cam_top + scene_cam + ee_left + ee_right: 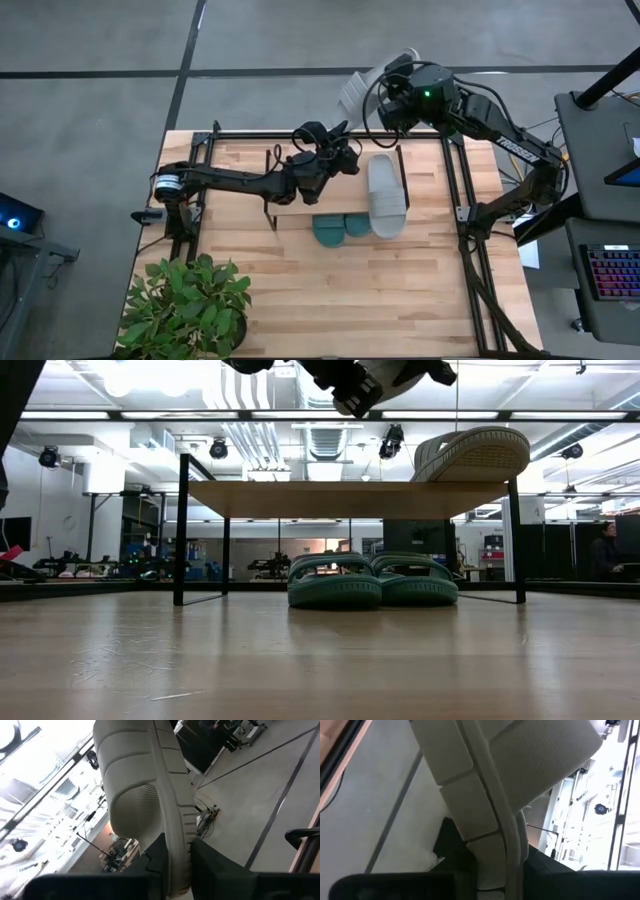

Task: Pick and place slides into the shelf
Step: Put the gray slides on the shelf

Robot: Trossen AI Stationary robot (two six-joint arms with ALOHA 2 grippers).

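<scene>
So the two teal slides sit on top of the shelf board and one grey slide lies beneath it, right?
No, it is the other way round. The low view shows the two teal slides on the table under the shelf, and a grey slide lying on top of its board. The high view agrees.

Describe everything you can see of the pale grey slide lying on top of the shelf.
The pale grey slide looks like moulded foam, with a ribbed band running along its sole edge. It lies crosswise on the wooden top board of the shelf, at the end nearer the right arm, roughly above the teal slides that sit on the table below. Seen level, one end curves up off the board. Only the board appears to touch it.
</scene>
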